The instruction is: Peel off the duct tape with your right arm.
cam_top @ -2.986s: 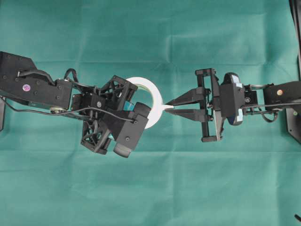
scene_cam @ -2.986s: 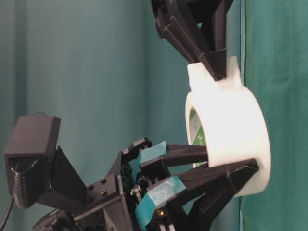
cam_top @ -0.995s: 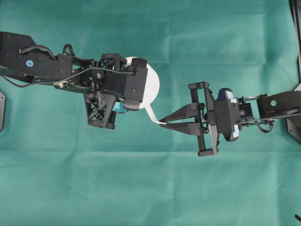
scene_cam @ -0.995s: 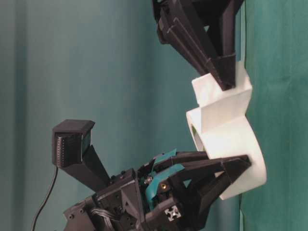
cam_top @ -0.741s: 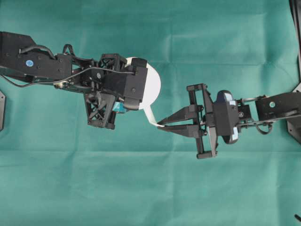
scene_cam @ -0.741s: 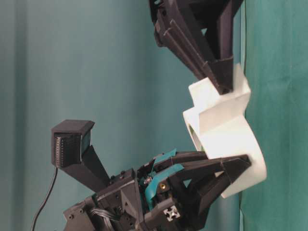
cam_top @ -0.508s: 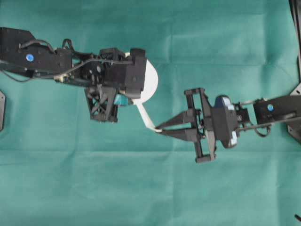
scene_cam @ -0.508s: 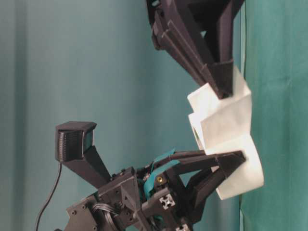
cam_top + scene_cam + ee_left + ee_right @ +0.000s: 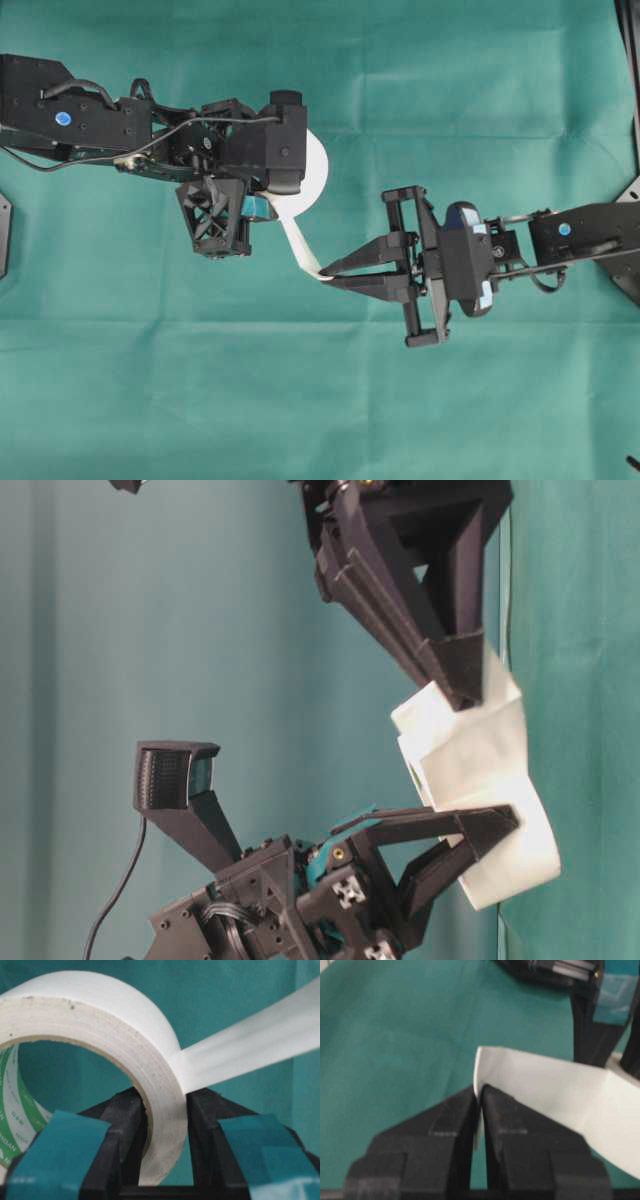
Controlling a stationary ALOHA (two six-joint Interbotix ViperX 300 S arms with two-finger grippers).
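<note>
We see the duct tape point(image 9: 314, 172) roll in the upper left-centre of the overhead view, held off the green-covered desk point(image 9: 320, 400) by the left gripper point(image 9: 262, 205). That gripper is partly closed on the roll's wall: in the left wrist view one finger point(image 9: 122, 1125) sits inside the greenish core and the other outside, with the white wall pinched between them.

A loose white strip point(image 9: 300, 245) runs from the roll down and to the right toward the middle of the overhead frame. Its free end sits between the pointed tips of the right gripper point(image 9: 327, 274), which reaches in from the right side. In the right wrist view those tips are pressed tight together on the edge of the strip point(image 9: 540, 1085), and the tape bends away toward the lower right of that frame.

In the table-level view the right gripper comes from the top, gripping the peeled length above the roll point(image 9: 500, 830), while the left gripper clasps the roll from the lower part of the frame.
</note>
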